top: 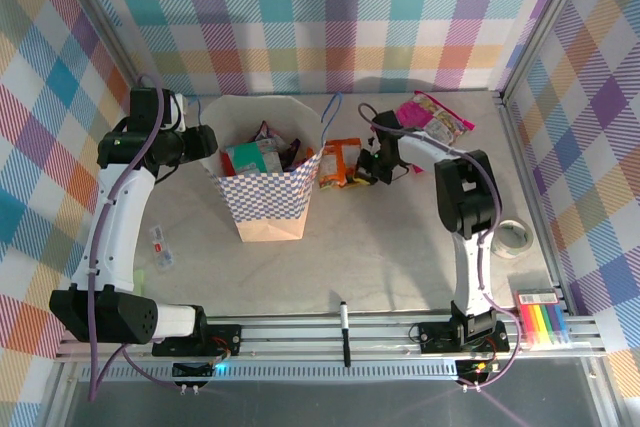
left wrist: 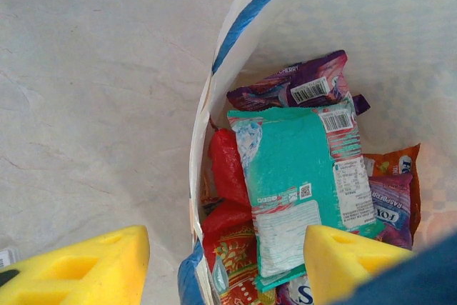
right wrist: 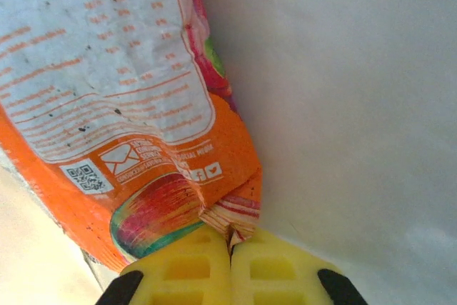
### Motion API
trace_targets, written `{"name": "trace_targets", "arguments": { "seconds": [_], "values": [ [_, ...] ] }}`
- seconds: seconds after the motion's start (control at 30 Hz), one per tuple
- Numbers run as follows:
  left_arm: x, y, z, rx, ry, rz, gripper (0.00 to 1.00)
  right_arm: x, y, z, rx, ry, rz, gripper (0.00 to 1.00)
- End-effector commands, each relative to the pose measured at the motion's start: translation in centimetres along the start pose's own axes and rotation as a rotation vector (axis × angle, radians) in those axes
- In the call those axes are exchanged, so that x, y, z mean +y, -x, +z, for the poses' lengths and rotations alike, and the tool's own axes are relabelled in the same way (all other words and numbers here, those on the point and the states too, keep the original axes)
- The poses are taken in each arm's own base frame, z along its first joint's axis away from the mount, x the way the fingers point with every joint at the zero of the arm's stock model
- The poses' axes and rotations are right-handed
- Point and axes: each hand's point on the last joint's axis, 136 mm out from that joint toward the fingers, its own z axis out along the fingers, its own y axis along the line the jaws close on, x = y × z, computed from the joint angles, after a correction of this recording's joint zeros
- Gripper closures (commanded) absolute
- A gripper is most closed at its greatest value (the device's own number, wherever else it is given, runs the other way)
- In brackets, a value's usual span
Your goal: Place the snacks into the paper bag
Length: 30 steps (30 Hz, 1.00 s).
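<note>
Bright, even overhead light washes the pale table (top: 400, 247) in the top view, leaving only soft, short shadows under the arms (top: 115, 217) and beside the paper bag (top: 265, 197). In the left wrist view the bag's inner wall glares near white at upper right, and the yellow fingers (left wrist: 78, 266) along the bottom edge blur. The orange packet (right wrist: 143, 176) in the right wrist view softens toward the top.

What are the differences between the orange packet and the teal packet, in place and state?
The orange packet lies outside the paper bag, beside it; the teal packet lies inside it. The right gripper has its fingers shut on the orange packet's edge; nothing grips the teal packet. Both show a printed back with a QR code.
</note>
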Motion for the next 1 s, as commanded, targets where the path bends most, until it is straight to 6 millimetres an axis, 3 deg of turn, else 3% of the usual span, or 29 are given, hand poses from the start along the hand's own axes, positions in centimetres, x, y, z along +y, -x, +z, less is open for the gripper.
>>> {"name": "trace_targets", "arguments": {
  "seconds": [0.0, 0.3, 0.57, 0.63, 0.77, 0.83, 0.97],
  "values": [
    [-0.1, -0.1, -0.8, -0.014, -0.015, 0.003, 0.41, -2.3, -2.9, -1.3, 0.026, -0.097, -0.030, 1.00],
    [-0.4, -0.2, -1.1, -0.024, -0.035, -0.005, 0.41, -5.4, -9.1, -3.1, 0.087, -0.121, -0.034, 1.00],
    [-0.6, -0.3, -0.9, -0.021, -0.049, -0.014, 0.41, -7.6, -11.1, -3.0, 0.122, -0.179, -0.049, 1.00],
    [-0.5, -0.3, -1.0, -0.022, -0.046, -0.014, 0.41, -8.1, -11.3, -3.0, 0.126, -0.193, -0.048, 0.78],
    [-0.4, -0.5, -1.0, -0.017, -0.043, -0.015, 0.41, -7.9, -11.6, -3.2, 0.118, -0.175, -0.060, 0.57],
    [-0.5, -0.5, -0.9, -0.016, -0.046, -0.015, 0.41, -7.7, -11.7, -3.4, 0.110, -0.160, -0.074, 0.49],
    [-0.6, -0.5, -0.7, -0.015, -0.054, -0.020, 0.41, -6.7, -11.5, -3.6, 0.078, -0.103, -0.114, 0.44]
  ]
}}
